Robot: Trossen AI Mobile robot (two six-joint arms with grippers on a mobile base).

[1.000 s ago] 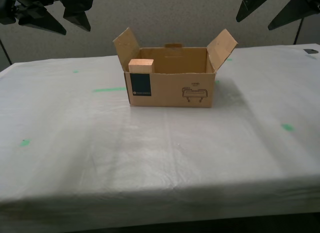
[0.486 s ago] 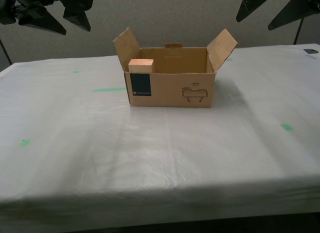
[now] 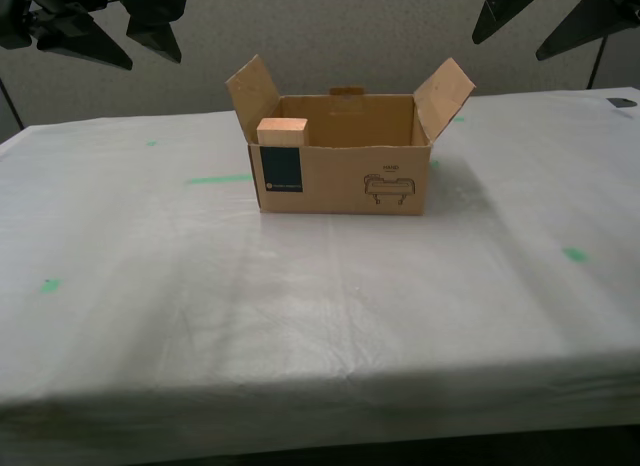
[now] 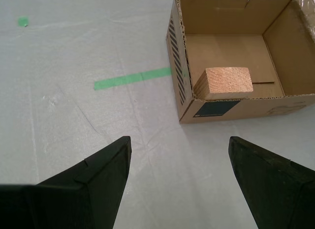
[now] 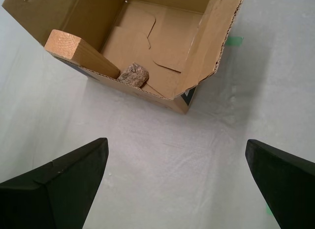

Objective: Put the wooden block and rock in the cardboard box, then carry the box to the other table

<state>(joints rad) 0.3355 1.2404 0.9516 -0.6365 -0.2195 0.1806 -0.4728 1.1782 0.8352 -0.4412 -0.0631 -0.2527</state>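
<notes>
The cardboard box (image 3: 340,184) stands open on the table (image 3: 300,316), flaps spread, navy label facing the exterior view. The wooden block (image 3: 282,132) leans inside the box's front corner at the label end, its top above the rim (image 4: 229,81). On the box floor beside the block lies the rock (image 5: 133,74), which the box wall hides in the exterior view. My second gripper (image 4: 179,140) hangs open and empty high at the exterior view's left (image 3: 125,31). My first gripper (image 5: 175,142) hangs open and empty high at the exterior view's right (image 3: 545,21).
A green tape strip (image 3: 217,178) lies on the wrinkled pale cover at the exterior view's left of the box. Small green marks (image 3: 574,254) dot the cover elsewhere. The table's front edge (image 3: 320,411) runs across the bottom of the exterior view.
</notes>
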